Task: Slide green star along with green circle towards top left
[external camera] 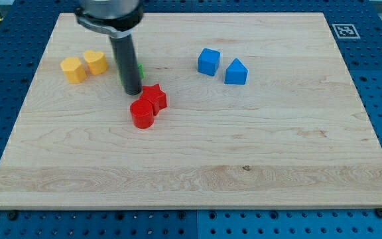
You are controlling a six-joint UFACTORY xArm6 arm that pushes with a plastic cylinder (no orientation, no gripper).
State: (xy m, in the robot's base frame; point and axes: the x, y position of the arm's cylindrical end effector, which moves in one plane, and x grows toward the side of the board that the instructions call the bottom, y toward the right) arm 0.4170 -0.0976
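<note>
My tip point(132, 91) rests on the wooden board point(197, 153) in the upper left part of the view. The rod stands in front of a green block point(140, 69), of which only a small sliver shows at the rod's right edge and a thin one at its left edge; its shape cannot be made out, and I cannot tell whether one or two green blocks are behind the rod. The tip is just left of and above the red star point(155, 97) and the red cylinder point(142, 113).
A yellow hexagon-like block point(73, 69) and a yellow heart-like block point(96, 62) sit left of the rod. A blue cube point(209, 61) and a blue wedge-like block point(235, 72) sit at the upper middle. A marker tag point(344, 30) is on the blue surface just right of the board's top right corner.
</note>
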